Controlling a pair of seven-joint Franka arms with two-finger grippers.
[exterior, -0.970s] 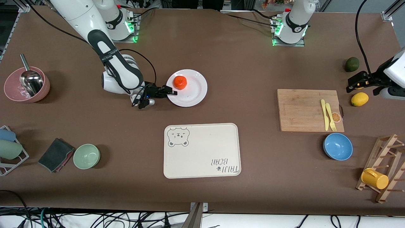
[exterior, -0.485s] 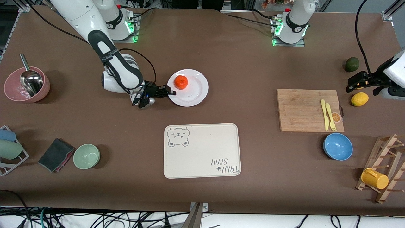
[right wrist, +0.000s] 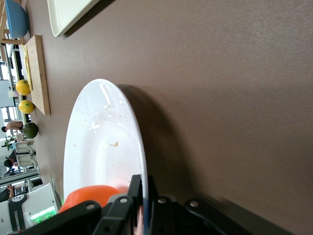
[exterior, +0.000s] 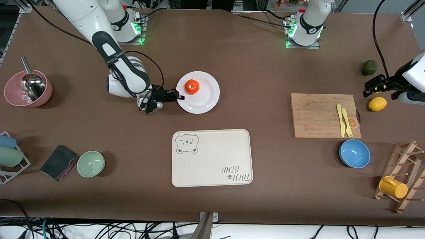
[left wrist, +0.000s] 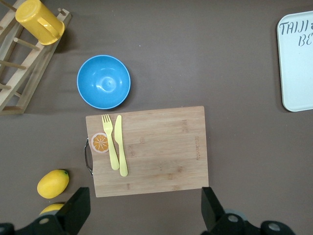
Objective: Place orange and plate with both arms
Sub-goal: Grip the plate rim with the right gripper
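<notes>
The white plate (exterior: 204, 99) sits mid-table, farther from the front camera than the bear-print tray. The orange (exterior: 192, 86) rests on it, toward the robots' side. My right gripper (exterior: 179, 97) is low at the plate's edge facing the right arm's end, shut on the rim. In the right wrist view its fingertips (right wrist: 137, 188) pinch the thin rim of the plate (right wrist: 102, 142), with the orange (right wrist: 85, 196) just inside; a shadow lies under the plate. My left gripper (exterior: 369, 89) waits open at the left arm's end, over bare table beside the lemon (exterior: 377, 104); nothing is between its fingers (left wrist: 77, 210).
The cream bear-print tray (exterior: 212, 159) lies nearer the front camera than the plate. A wooden cutting board (exterior: 318, 114) with yellow fork and knife, a blue bowl (exterior: 354, 153), an avocado (exterior: 369, 67) and a mug rack (exterior: 401, 176) are at the left arm's end. A green bowl (exterior: 91, 163) and pink bowl (exterior: 28, 89) are at the right arm's end.
The right gripper's fingers have closed onto the plate's rim. The plate with the orange has shifted slightly toward the left arm's end. The left arm has not moved.
</notes>
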